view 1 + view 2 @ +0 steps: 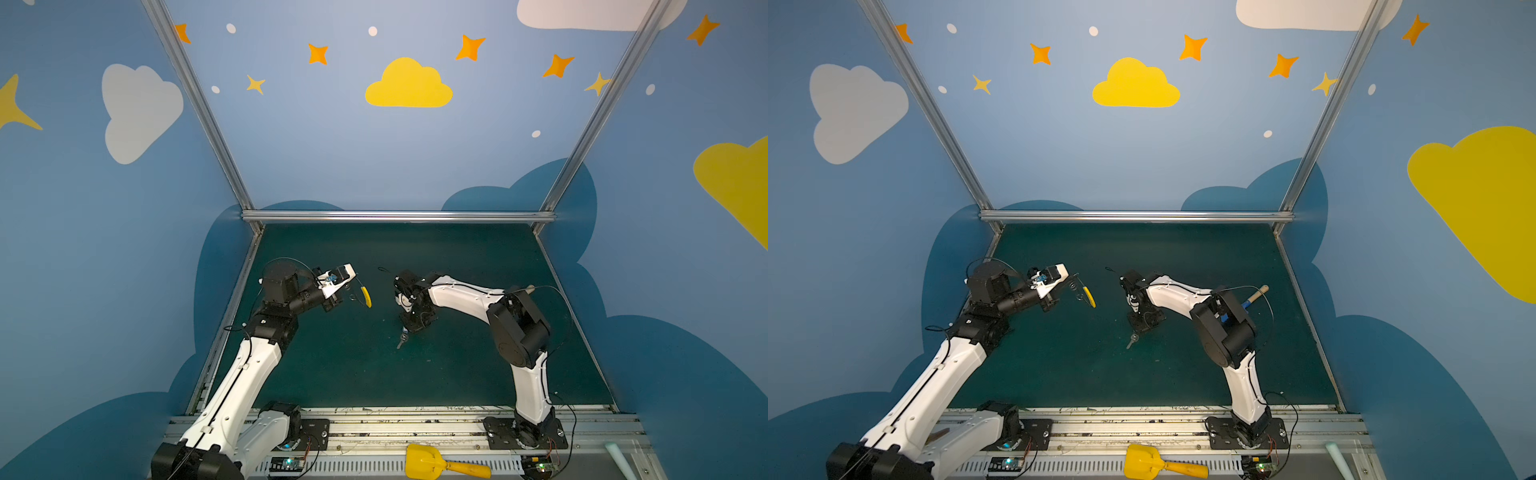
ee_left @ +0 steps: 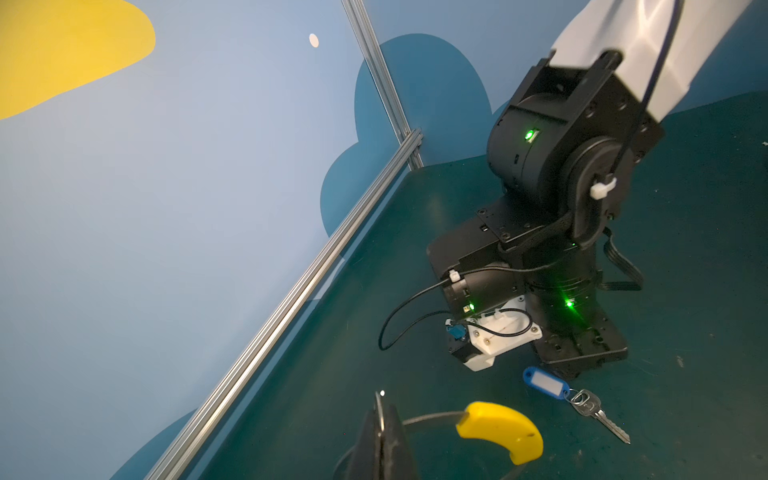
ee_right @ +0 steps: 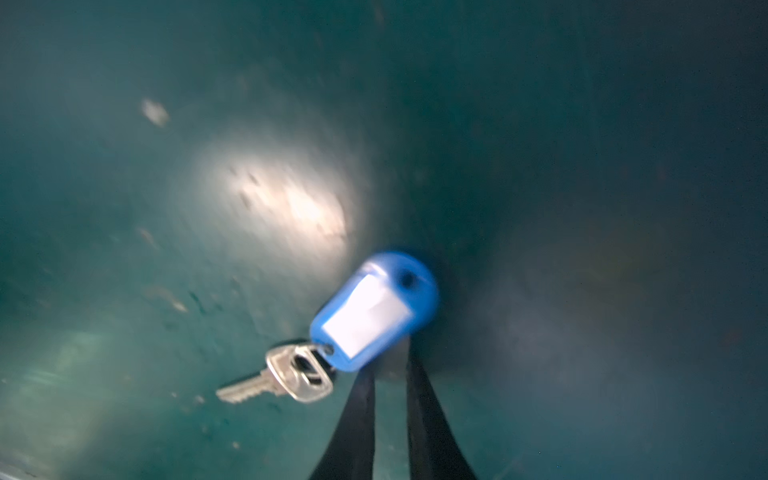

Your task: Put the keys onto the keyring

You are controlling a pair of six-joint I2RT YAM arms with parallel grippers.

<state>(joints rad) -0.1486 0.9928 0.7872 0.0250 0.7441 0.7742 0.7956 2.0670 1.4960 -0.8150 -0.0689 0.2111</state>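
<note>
Blur hides whether the right tool [image 3: 390, 358] grips the keys [image 3: 368, 318].

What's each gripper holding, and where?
Left gripper pinches the keyring on bare metal, not the yellow sleeve. Right gripper sits at the blue tag of the keys; grip unclear.

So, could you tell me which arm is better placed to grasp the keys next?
Right: the right gripper is down at the keys, by their blue tag; the left gripper is shut on the keyring.
</note>
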